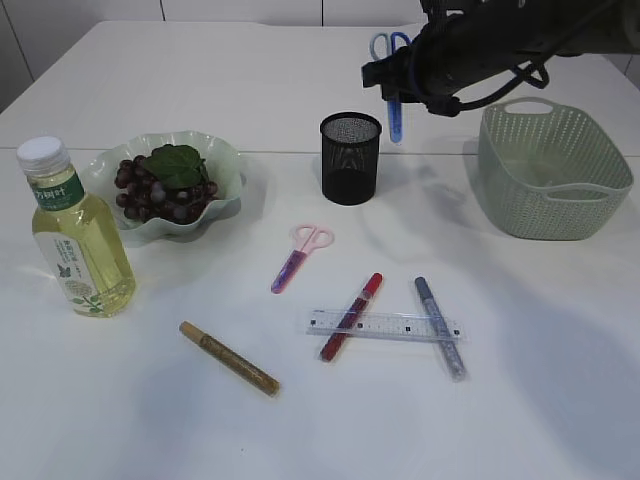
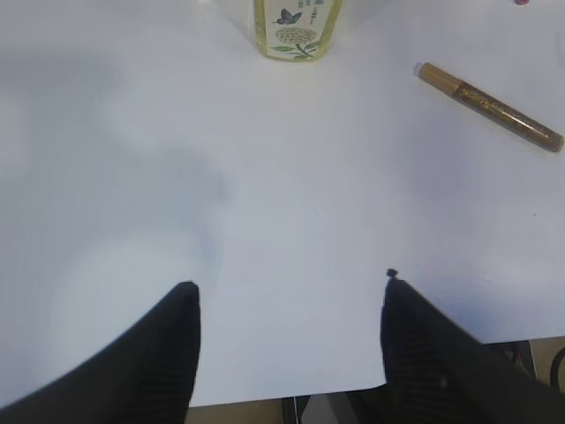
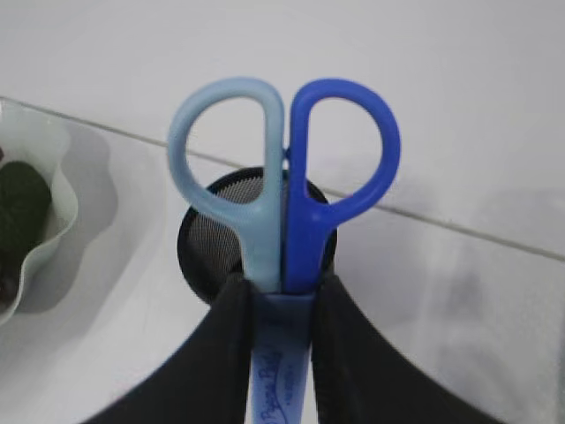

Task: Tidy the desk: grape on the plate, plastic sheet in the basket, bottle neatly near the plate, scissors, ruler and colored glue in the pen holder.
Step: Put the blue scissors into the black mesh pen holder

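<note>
First, the exterior view. On the white table (image 1: pixel 300 430) the right gripper (image 1: pixel 397 90) hangs above and a little to the right of the black mesh pen holder (image 1: pixel 350 158), and it grips the blue scissors (image 1: pixel 394 105), handles up and sheathed blades pointing down. The blades are above the holder's rim, not yet inside. At the left, the grapes (image 1: pixel 160 190) with a green leaf lie on the pale green wavy plate (image 1: pixel 225 160), and the bottle (image 1: pixel 76 235) of yellow liquid stands upright just beside the plate. The green basket (image 1: pixel 553 170) stands at the right. In the middle lie the pink scissors (image 1: pixel 298 257), the red glue pen (image 1: pixel 351 315) across the clear ruler (image 1: pixel 385 325), the grey glue pen (image 1: pixel 440 327) also across the ruler, and the gold glue pen (image 1: pixel 229 358) apart at the left.

Next, the left wrist view. The left gripper (image 2: pixel 289 336) is released, its two dark fingers (image 2: pixel 168 353) wide apart over bare table, holding nothing. The bottle's base (image 2: pixel 297 26) and the gold glue pen (image 2: pixel 490 106) are further ahead.

Lastly, the right wrist view. The fingers (image 3: pixel 221 353) clench the blue scissors (image 3: pixel 282 221) below the handles, with the pen holder (image 3: pixel 212 238) seen behind them and the plate's edge (image 3: pixel 53 185) at the left.
</note>
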`<state>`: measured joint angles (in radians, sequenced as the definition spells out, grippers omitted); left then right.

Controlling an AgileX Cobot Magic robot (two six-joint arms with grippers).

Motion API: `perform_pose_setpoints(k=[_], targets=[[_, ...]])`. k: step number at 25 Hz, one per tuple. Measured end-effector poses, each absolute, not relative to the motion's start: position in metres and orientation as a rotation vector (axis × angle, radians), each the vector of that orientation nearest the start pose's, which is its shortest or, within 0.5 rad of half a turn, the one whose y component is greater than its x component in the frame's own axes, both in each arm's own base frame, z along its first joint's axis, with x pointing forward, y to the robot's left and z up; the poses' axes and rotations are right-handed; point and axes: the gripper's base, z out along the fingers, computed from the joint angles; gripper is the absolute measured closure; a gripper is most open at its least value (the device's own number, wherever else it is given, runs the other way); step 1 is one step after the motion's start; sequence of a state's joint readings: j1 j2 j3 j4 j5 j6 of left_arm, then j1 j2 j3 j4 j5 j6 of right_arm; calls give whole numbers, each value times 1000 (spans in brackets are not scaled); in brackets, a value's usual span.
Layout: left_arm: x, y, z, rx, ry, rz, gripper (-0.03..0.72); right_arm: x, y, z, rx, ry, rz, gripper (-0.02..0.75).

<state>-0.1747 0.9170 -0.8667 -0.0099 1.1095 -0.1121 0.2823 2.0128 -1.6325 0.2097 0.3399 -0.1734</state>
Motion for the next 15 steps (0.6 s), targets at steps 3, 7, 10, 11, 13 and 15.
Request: perform_pose_setpoints(k=[3,7,10,11,13,15], targets=[[150,-27,322,80,2636,-111,223,467,142,253,-306,2123,245,584],[152,-28,323,79,2622,-113,235,473,153,252,-316,2023,236,583],[152,-28,323,79,2620,-114,239,478,161,247,-321,1964,229,583],[152,-28,323,79,2620,-114,240,480,162,245,-320,1951,227,583],[152,-28,323,79,2620,-114,240,484,164,242,-319,1939,225,583],[152,-28,323,79,2620,-114,240,488,165,244,-315,1920,225,583]])
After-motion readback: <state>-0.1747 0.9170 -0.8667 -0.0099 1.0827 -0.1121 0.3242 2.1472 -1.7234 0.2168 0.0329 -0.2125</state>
